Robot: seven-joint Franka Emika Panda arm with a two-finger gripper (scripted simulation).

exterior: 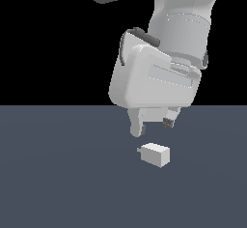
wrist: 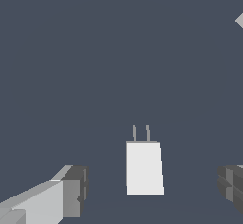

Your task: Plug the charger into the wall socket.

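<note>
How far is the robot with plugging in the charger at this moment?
Little looks done: the charger lies on the floor, prongs free, not gripped. In hand: the pincer hangs open just above it, fingers on either side in the wrist view. Left: closing on it, lifting, carrying it to the wall socket, only a sliver at the wrist view's edge, and inserting.

Arm (exterior: 178,24): smooth light grey, rounded cylindrical wrist segment. Below it a boxy, round-cornered hand housing (exterior: 149,79) with a recessed slot on its face and a dark grey band at the upper left corner. Claw (exterior: 152,125): two short pale fingers (exterior: 137,125), dark grey square pads (wrist: 76,192).
</note>
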